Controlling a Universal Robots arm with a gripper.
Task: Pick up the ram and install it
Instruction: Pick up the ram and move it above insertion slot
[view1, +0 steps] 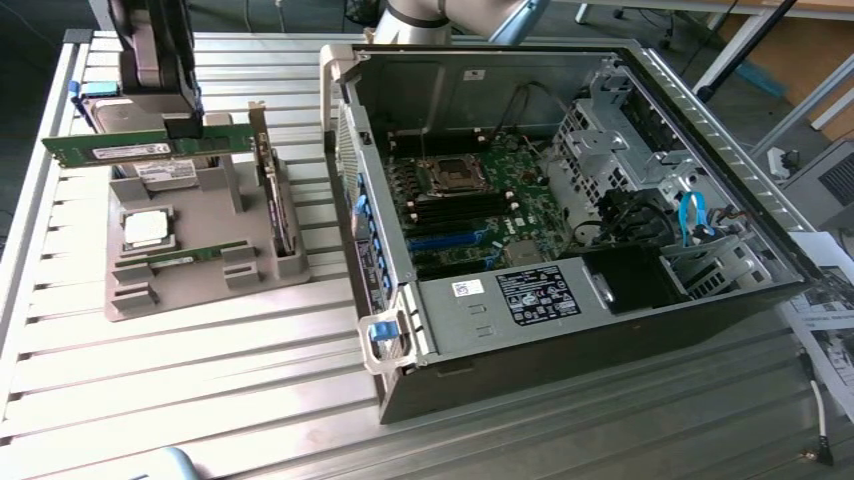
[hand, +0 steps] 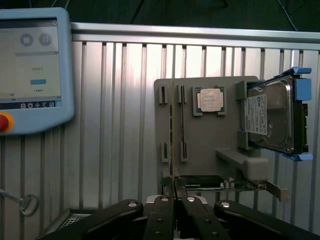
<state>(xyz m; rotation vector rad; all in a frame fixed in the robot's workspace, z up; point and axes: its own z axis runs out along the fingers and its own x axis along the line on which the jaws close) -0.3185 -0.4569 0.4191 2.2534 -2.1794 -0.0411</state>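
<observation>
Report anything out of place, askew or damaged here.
Nothing looks damaged or spilled. The ram is off the gray holder, clamped in the shut gripper above it and roughly level. The computer case lies open on its side, fitting the install job.

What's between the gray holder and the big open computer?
Nothing: just bare ribbed metal table between the gray holder and the open computer case, in the exterior view.

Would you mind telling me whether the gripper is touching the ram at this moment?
Touching. The exterior view shows the gripper clamped on the top edge of the ram, with no gap between them.
</observation>
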